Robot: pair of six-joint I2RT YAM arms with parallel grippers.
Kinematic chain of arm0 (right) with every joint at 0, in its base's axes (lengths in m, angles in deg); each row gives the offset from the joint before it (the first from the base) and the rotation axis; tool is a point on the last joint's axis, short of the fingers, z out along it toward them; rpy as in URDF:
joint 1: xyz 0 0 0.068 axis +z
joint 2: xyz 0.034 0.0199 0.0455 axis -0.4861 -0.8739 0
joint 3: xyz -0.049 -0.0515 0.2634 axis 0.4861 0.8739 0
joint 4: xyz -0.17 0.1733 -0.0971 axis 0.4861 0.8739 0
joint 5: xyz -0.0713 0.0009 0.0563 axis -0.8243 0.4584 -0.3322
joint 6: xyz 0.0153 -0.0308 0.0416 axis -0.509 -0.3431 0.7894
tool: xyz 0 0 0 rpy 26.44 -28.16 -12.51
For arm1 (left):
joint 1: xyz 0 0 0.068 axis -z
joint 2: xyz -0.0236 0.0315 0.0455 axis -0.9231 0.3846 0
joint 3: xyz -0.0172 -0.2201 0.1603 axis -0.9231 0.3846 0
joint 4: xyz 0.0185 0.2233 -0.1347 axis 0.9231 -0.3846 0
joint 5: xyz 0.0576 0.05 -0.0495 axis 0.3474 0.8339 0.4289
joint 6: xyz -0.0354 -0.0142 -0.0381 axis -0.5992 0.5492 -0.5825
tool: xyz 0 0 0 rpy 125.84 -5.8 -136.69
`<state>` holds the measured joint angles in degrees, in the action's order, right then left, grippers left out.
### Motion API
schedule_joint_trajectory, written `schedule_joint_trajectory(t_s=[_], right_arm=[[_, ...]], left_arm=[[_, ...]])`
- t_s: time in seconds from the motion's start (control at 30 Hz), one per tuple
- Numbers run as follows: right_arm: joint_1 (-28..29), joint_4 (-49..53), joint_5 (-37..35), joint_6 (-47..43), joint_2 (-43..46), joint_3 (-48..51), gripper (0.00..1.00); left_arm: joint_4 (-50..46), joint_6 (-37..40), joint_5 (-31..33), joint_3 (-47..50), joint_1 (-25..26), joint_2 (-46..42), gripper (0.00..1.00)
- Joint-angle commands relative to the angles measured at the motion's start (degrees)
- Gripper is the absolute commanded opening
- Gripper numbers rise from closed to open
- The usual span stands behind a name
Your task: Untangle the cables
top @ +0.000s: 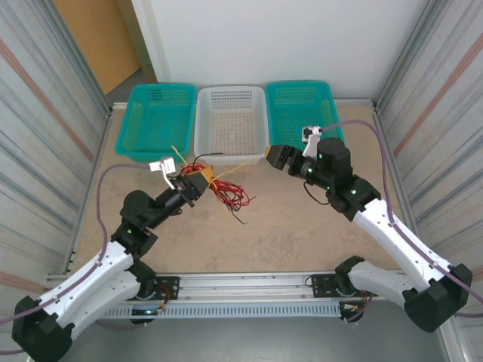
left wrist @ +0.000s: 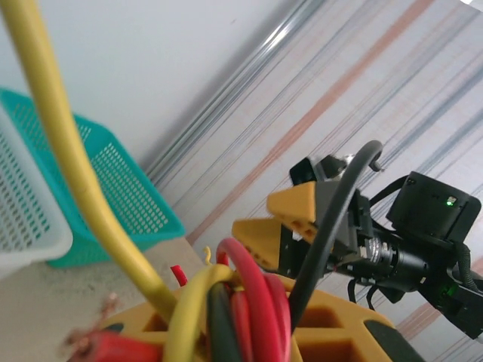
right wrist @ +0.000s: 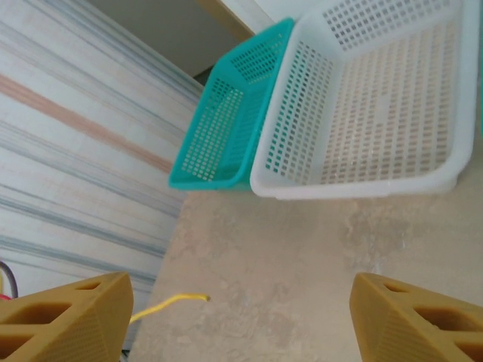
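The cables (top: 226, 192) are a tangle of red, black and yellowish wires held up above the table in front of the white basket. My left gripper (top: 198, 181) is shut on the bundle. In the left wrist view the red, black and yellow cables (left wrist: 260, 290) are packed between the gripper's (left wrist: 238, 328) yellow fingers. One yellow wire (top: 235, 169) runs right toward my right gripper (top: 276, 157), which is open just in front of the white basket. Its wrist view shows the yellow wire tip (right wrist: 181, 299) in the air between the spread fingers of that gripper (right wrist: 241, 317), touching neither.
Three baskets stand along the back: a teal basket (top: 124, 128) on the left, a white basket (top: 230, 89) in the middle and a teal basket (top: 298, 84) on the right. Corrugated walls close both sides. The right gripper (left wrist: 298, 222) faces the left wrist camera.
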<state>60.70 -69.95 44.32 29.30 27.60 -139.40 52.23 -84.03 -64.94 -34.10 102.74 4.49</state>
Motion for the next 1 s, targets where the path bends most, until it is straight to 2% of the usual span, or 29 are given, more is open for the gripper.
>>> schedule_joint_trajectory(t_s=[0.0, 0.07, 0.17, 0.37, 0.6, 0.67, 0.77, 0.97], right_arm=[[0.4, -2.1, -1.8, 6.0, 1.1, 2.0, 0.71], [0.5, -5.2, -0.7, 7.7, 1.1, 3.0, 0.68], [0.5, -10.0, 1.7, 11.3, 0.8, 4.4, 0.68], [-0.2, -15.6, 8.2, 16.6, -4.5, 3.6, 0.60], [1.7, -19.3, 6.0, 22.8, -5.6, 5.0, 0.64], [1.8, -20.8, 6.2, 23.7, -6.1, 4.8, 0.60], [1.9, -22.7, 7.3, 25.2, -7.5, 3.9, 0.48], [2.9, -23.3, 7.3, 26.3, -9.0, 3.5, 0.48]], left_arm=[[12.0, 5.4, -3.5, -1.5, -0.3, 3.6, 0.00], [15.0, 4.9, -4.2, -1.7, -0.4, 6.0, 0.00], [18.4, 4.1, -4.8, -1.8, -0.6, 8.5, 0.00], [22.7, 2.1, -5.7, -1.7, -0.8, 10.8, 0.00], [21.3, 2.8, -5.4, -1.8, -1.2, 9.7, 0.00], [21.6, 2.5, -5.6, -1.7, -1.2, 10.0, 0.00], [22.2, 2.2, -5.1, -1.3, -1.2, 10.3, 0.00], [22.4, 2.2, -5.4, -1.6, -1.4, 10.3, 0.00]])
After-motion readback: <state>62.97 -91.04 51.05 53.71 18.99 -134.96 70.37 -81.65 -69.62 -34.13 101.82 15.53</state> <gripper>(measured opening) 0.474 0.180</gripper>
